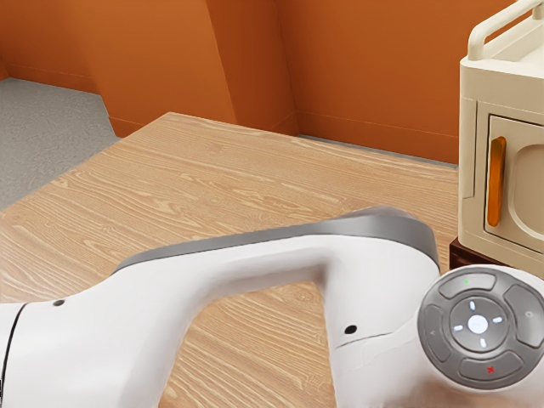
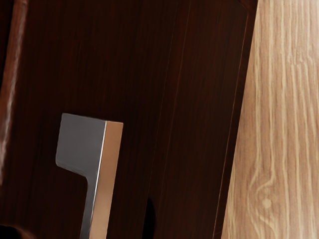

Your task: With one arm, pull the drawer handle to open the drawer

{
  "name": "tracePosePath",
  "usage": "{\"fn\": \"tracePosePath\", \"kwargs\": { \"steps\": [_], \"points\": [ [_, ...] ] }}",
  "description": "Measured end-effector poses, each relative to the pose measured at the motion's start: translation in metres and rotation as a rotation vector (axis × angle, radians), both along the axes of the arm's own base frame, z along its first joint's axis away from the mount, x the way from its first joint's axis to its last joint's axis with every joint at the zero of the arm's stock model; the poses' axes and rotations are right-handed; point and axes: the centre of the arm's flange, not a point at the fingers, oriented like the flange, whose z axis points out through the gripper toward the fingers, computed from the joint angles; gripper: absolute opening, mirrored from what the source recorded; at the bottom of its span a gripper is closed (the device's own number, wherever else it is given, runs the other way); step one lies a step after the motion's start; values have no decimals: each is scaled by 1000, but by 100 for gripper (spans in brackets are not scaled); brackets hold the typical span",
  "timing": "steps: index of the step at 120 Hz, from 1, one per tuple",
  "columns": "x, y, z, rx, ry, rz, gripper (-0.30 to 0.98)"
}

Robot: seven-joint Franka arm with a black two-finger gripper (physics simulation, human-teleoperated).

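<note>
A metal handle (image 2: 102, 179) with a grey side and a tan front face stands out from the dark brown drawer front (image 2: 134, 74) in the wrist view. My hand is close in front of that panel, and the handle's near end runs out of the picture at the lower edge. In the exterior view, a small piece of dark brown furniture (image 1: 461, 255) shows behind my wrist, below a cream cabinet. The white arm covers the rest of it there.
The cream cabinet (image 1: 473, 119) with an orange handle (image 1: 496, 182) stands at the exterior view's right. Wood-grain table surface (image 1: 204, 178) spreads behind the arm and runs beside the dark furniture in the wrist view. Orange walls (image 1: 365, 68) rise beyond.
</note>
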Motion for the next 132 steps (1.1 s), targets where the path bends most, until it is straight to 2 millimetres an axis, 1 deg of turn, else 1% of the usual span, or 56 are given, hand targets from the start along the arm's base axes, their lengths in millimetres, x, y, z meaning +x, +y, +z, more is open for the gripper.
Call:
{"fn": "tracePosePath", "kwargs": {
  "steps": [21,32,48,70,89,100,115,123,132],
  "points": [
    [5,-3,-7,8,3,0,69],
    [8,-4,-6,7,0,1,69],
    [13,0,-5,8,-4,9,70],
    [15,-2,-18,13,15,11,74],
    [15,-4,-22,14,23,12,69],
    [15,-4,-25,13,29,13,69],
    [10,-5,-20,6,29,9,66],
    [8,-6,-20,8,30,6,66],
    [4,-4,-24,20,37,3,69]
  ]
}}
